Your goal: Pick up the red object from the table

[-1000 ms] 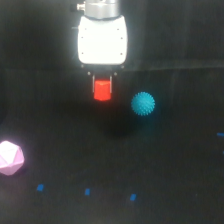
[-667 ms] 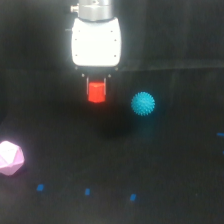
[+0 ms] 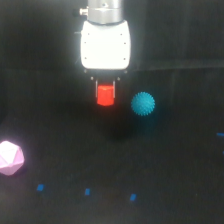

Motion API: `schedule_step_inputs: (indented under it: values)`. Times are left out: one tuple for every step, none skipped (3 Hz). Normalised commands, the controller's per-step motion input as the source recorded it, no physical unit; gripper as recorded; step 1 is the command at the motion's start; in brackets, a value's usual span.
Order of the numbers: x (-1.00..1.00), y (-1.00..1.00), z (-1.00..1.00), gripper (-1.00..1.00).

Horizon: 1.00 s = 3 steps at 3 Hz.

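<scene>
The red object (image 3: 105,95) is a small bright red-orange block held between my gripper's (image 3: 105,93) two dark fingers, lifted above the black table (image 3: 165,165). A faint shadow lies on the table below it. The gripper's white body (image 3: 105,44) hangs over it at the top centre of the exterior view. The block's upper part is visible between the fingers.
A cyan spiky ball (image 3: 143,104) sits on the table just to the exterior view's right of the held block. A pale pink polyhedron (image 3: 9,158) lies at the left edge. Small blue marks (image 3: 87,191) dot the front of the table.
The gripper, with the red block in it, has lowered a little and shifted slightly to the exterior view's right. The ball and polyhedron have not moved.
</scene>
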Motion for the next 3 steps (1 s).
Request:
schedule_step_inputs:
  values:
    - [0.09,0.19,-0.07,-1.0]
    - [0.42,-0.47,0.05,-1.0]
    - [0.35,-0.61,-0.78,-1.0]
